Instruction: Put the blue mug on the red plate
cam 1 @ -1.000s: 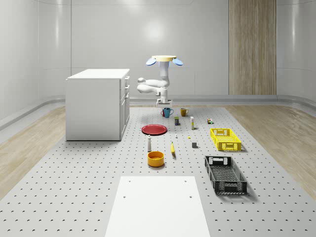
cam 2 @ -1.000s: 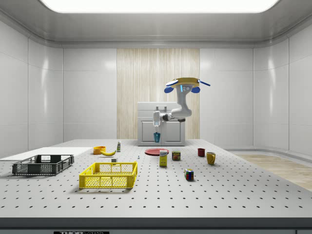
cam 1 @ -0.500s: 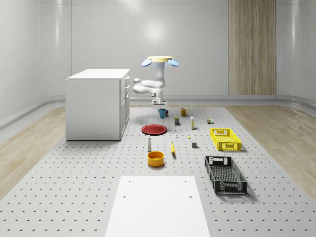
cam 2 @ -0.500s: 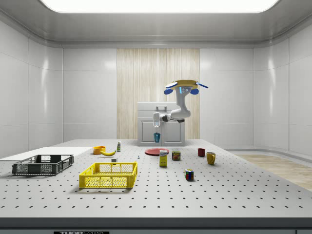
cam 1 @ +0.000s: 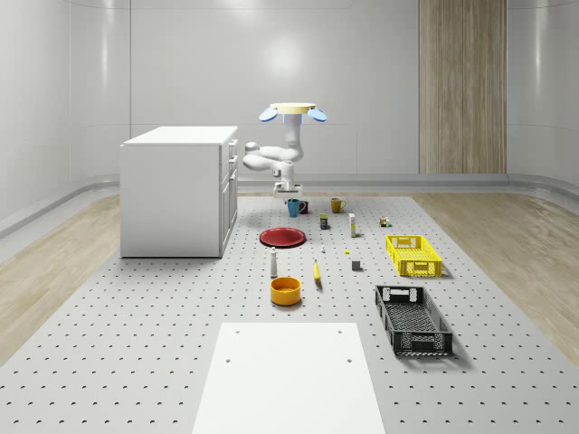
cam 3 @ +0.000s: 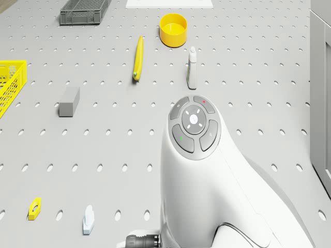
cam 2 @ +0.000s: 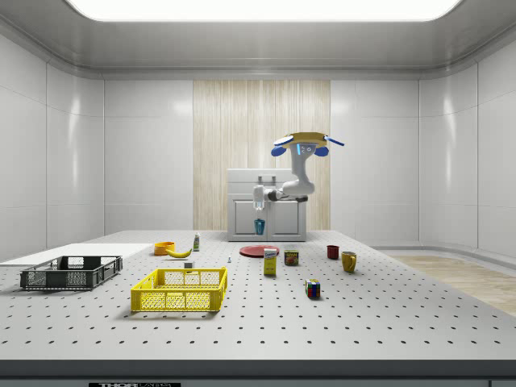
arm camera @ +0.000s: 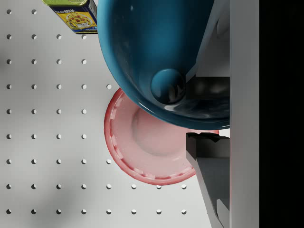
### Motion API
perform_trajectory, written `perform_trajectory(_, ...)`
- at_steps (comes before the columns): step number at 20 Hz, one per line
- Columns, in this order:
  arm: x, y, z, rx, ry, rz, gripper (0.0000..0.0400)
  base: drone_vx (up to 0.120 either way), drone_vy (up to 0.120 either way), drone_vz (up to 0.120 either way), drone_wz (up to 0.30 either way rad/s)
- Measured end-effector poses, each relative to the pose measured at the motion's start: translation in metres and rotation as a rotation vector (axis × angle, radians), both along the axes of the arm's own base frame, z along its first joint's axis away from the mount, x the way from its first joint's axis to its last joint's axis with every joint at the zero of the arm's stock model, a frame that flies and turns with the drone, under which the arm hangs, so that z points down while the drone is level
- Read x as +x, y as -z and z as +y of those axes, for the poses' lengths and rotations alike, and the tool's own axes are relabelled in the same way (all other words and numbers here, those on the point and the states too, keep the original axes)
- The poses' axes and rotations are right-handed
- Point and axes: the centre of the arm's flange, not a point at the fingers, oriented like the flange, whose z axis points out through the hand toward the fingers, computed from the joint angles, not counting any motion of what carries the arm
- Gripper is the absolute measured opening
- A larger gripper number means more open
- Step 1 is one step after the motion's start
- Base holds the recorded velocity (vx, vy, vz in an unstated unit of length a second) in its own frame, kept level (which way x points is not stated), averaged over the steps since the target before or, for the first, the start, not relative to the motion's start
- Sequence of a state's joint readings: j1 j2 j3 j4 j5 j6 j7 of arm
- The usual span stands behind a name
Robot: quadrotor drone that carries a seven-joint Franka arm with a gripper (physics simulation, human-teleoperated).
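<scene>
Item: blue mug (arm camera: 156,52), one, clamped in the closed gripper (cam 1: 286,190) and carried aloft. Drone (cam 1: 294,110) hovered over the table's far part, right of the cabinet (cam 1: 176,188). Red plate (cam 1: 283,237), one, lay directly below the mug, slightly nearward. Also counted: two crates, one banana (cam 3: 138,57), one yellow bowl (cam 3: 173,29).

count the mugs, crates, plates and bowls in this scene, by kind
mugs: 3 (blue mug, red mug, yellow mug)
crates: 2 (yellow crate, black crate)
plates: 1 (red plate)
bowls: 1 (yellow bowl)
total: 7
</scene>
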State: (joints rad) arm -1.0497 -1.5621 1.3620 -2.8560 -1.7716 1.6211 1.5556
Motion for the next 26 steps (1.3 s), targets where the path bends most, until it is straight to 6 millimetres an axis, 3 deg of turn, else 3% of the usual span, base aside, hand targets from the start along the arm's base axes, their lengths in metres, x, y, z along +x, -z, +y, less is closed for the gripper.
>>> perform_trajectory(12, 0.0, -0.046, 0.025, 0.0, 0.0, 0.0, 0.01, 0.0, 0.0, 0.0, 0.0)
perform_trajectory(19, 0.0, -0.063, 0.048, 0.0, 0.0, 0.0, 0.01, 0.0, 0.0, 0.0, 0.0)
perform_trajectory(26, 0.0, -0.083, 0.057, 0.0, 0.0, 0.0, 0.01, 0.0, 0.0, 0.0, 0.0)
